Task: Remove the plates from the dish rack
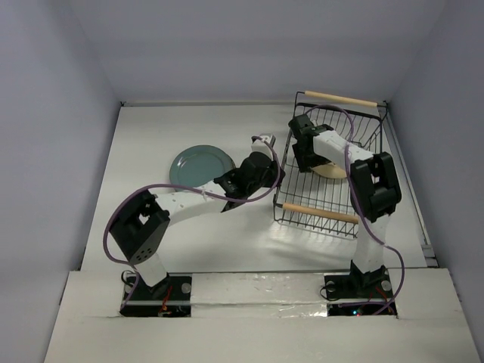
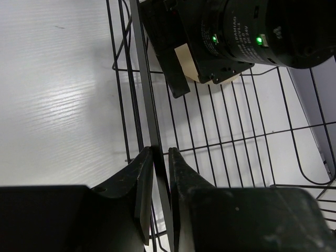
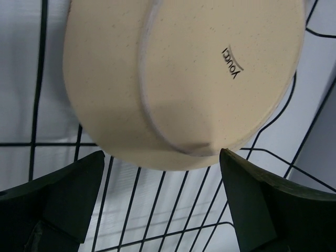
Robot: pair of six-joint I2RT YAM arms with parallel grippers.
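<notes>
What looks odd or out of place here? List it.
Two things. The tan plate in the dish rack shows its underside, foot ring and maker's mark, to the right wrist camera, seemingly tilted rather than upright. The left arm's jaws pinch the rack's side wire, not a plate, perhaps to steady it.

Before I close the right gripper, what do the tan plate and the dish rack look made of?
Tan plate: probably ceramic or stoneware, matte cream with fine dark speckles, a raised foot ring and a printed mark underneath. Dish rack: likely metal wire coated black, going by its slim, evenly dark rods; its handles look like bare light wood.
</notes>
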